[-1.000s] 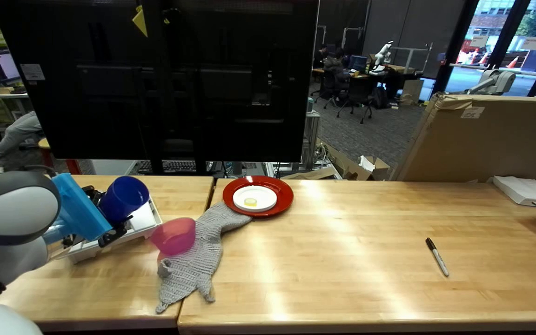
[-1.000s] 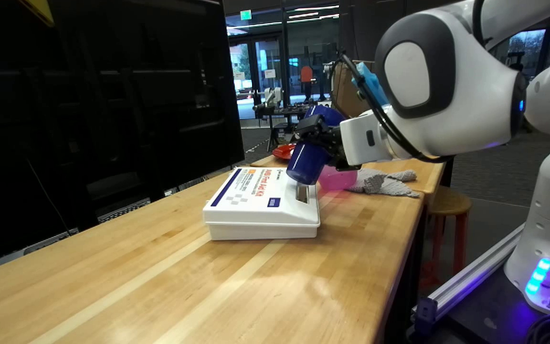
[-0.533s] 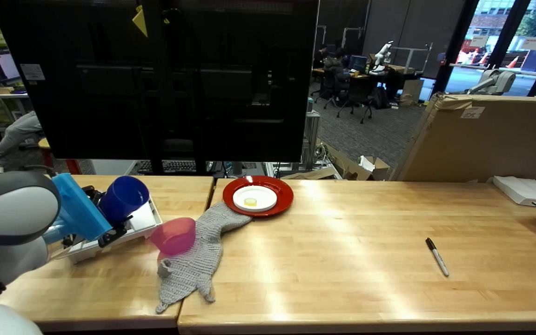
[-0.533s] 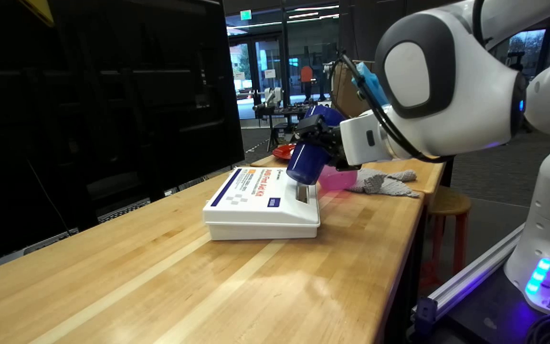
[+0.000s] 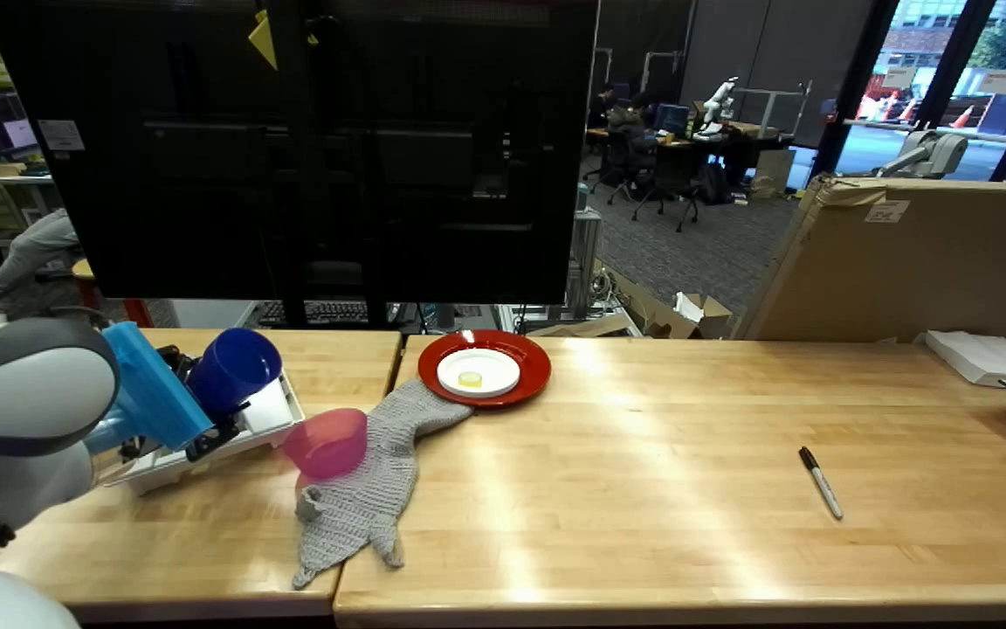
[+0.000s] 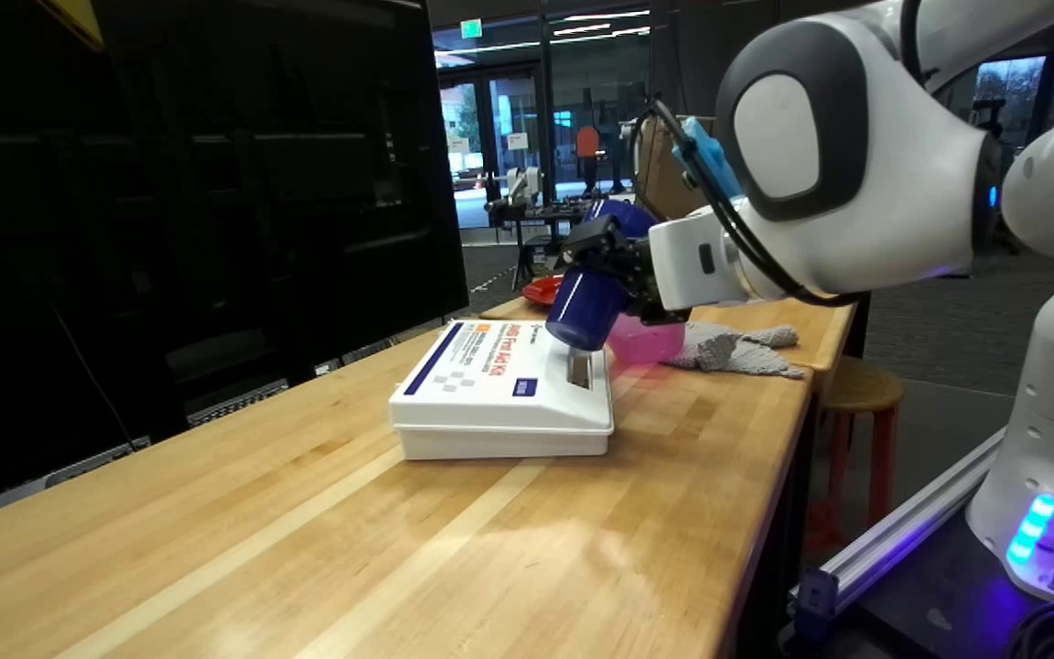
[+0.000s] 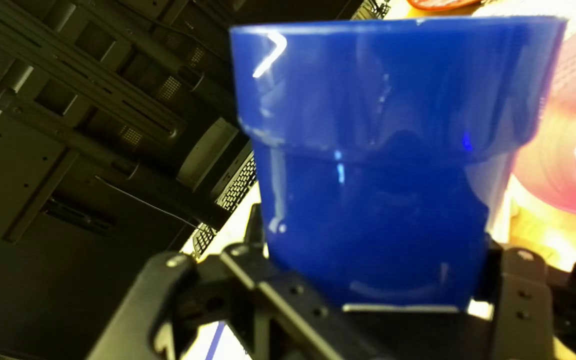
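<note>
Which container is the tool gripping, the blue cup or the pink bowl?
The blue cup, tilted and held in the tool; the pink bowl stands outside it, ungripped.

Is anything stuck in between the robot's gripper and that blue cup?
Nothing that I can see: in the wrist view, the gripper grips the blue cup directly. The white first aid kit lies below them, not between.

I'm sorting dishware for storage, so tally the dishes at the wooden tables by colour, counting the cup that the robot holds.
Blue: 1 (cup)
Pink: 1 (bowl)
Red: 1 (plate)
White: 1 (small round dish on the plate)
Total: 4
</note>
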Robot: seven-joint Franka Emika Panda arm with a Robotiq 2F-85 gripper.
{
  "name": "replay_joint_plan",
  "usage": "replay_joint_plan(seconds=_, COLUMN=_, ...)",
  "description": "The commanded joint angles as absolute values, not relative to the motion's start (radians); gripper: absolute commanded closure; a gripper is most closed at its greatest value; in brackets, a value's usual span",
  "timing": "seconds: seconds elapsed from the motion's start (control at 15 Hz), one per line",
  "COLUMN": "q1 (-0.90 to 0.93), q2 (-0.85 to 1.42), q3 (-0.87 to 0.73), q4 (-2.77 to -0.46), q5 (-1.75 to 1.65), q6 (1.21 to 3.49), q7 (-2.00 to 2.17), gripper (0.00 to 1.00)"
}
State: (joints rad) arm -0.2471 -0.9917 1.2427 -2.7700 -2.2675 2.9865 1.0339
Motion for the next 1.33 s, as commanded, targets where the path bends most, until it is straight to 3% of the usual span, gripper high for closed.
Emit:
replay_joint_plan(seconds=0.0, q1=-0.220, q2=-0.938, q3=1.168, q4=-2.771, q5=-2.327, q6=2.935, q7=1.077, gripper=0.42)
replay_joint_plan(seconds=0.53, q1=-0.193, q2=-0.852, q3=1.094, q4=-2.772, q5=-2.437, q6=2.831, q7=1.236, gripper=0.42)
replay_joint_plan(seconds=1.27, q1=-0.215, q2=-0.868, q3=1.118, q4=-2.772, q5=-2.421, q6=2.764, q7=1.485, gripper=0.42)
